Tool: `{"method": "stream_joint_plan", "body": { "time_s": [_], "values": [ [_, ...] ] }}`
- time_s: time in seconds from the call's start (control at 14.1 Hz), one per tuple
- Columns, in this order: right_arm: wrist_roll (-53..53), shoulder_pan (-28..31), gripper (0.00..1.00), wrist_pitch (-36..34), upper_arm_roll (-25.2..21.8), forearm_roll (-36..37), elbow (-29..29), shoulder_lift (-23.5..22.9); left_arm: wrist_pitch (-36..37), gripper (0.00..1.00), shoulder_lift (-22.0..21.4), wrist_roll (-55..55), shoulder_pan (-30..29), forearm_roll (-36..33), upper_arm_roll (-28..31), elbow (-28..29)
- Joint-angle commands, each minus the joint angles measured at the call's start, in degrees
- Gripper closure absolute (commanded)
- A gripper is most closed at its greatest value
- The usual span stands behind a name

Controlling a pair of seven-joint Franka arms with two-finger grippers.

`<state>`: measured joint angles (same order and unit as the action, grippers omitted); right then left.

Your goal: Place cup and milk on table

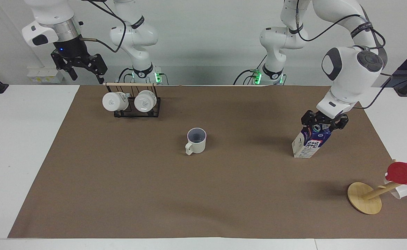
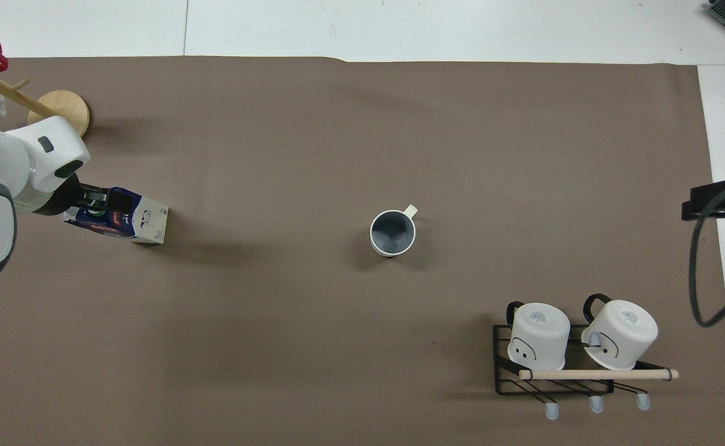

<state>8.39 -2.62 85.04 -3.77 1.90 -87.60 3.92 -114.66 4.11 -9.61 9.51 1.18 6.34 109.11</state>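
Observation:
The cup (image 1: 197,140) (image 2: 392,232), a cream mug with a grey-lavender inside, stands upright on the middle of the brown sheet of the table (image 1: 127,180) (image 2: 312,347). The milk (image 1: 309,145) (image 2: 142,222), a blue-and-white gable-top carton, stands on the sheet toward the left arm's end. My left gripper (image 1: 323,122) (image 2: 99,201) is low over the carton's top, open, with its fingers on either side of the gable. My right gripper (image 1: 82,71) (image 2: 695,207) hangs open and empty, high above the table edge beside the mug rack.
A black wire rack (image 1: 137,113) (image 2: 554,378) with two white mugs (image 1: 112,101) (image 1: 145,101) and a wooden rod stands near the right arm's base. A wooden mug tree (image 1: 365,198) (image 2: 59,111) carrying a red cup (image 1: 406,173) stands at the left arm's end, farther from the robots than the milk.

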Motion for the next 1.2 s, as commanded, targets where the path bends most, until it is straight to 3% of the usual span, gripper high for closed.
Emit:
{"method": "stream_joint_plan", "body": {
  "time_s": [0.0, 0.07, 0.14, 0.21, 0.28, 0.43, 0.78, 1.13],
  "values": [
    [-1.62, 1.12, 0.00, 0.04, 0.26, -0.76, -3.63, 2.59, -1.18, 0.00, -1.38, 0.65, 0.77, -0.47, 0.78, 2.16],
    [-1.80, 1.12, 0.00, 0.13, 0.26, -0.76, -3.72, 2.67, -1.27, 0.01, -1.29, 0.65, 0.77, -0.47, 0.78, 2.16],
    [-1.88, 0.86, 0.00, -0.13, 0.34, -0.84, -3.63, 2.68, -1.18, 0.26, -1.21, 0.56, 0.77, -0.47, 0.87, 1.99],
    [-1.80, 0.86, 0.00, -0.83, 0.34, -1.80, -3.63, 2.76, -1.27, 0.39, -1.12, 0.47, 0.77, -0.56, 0.87, 1.81],
    [-1.88, 1.21, 0.00, -2.49, 0.17, -3.38, -2.59, 2.24, -1.09, 0.44, -0.94, 0.38, 0.77, -0.82, 0.87, 1.38],
    [-2.93, 2.09, 0.00, -9.07, 0.08, -2.87, 2.85, -0.82, -0.66, 0.44, -1.38, 0.73, 0.86, -0.83, 0.78, 0.50],
    [-4.44, 1.65, 0.00, -5.85, 0.08, -2.34, 1.29, 0.21, 4.17, 0.42, -2.35, 5.55, 2.78, -0.91, -0.88, -4.15],
    [-3.73, 1.04, 0.00, -1.98, 0.17, -0.32, -3.28, 2.76, 2.69, 0.42, -2.26, 20.31, 14.72, -0.83, -1.42, -4.78]
  ]
}}
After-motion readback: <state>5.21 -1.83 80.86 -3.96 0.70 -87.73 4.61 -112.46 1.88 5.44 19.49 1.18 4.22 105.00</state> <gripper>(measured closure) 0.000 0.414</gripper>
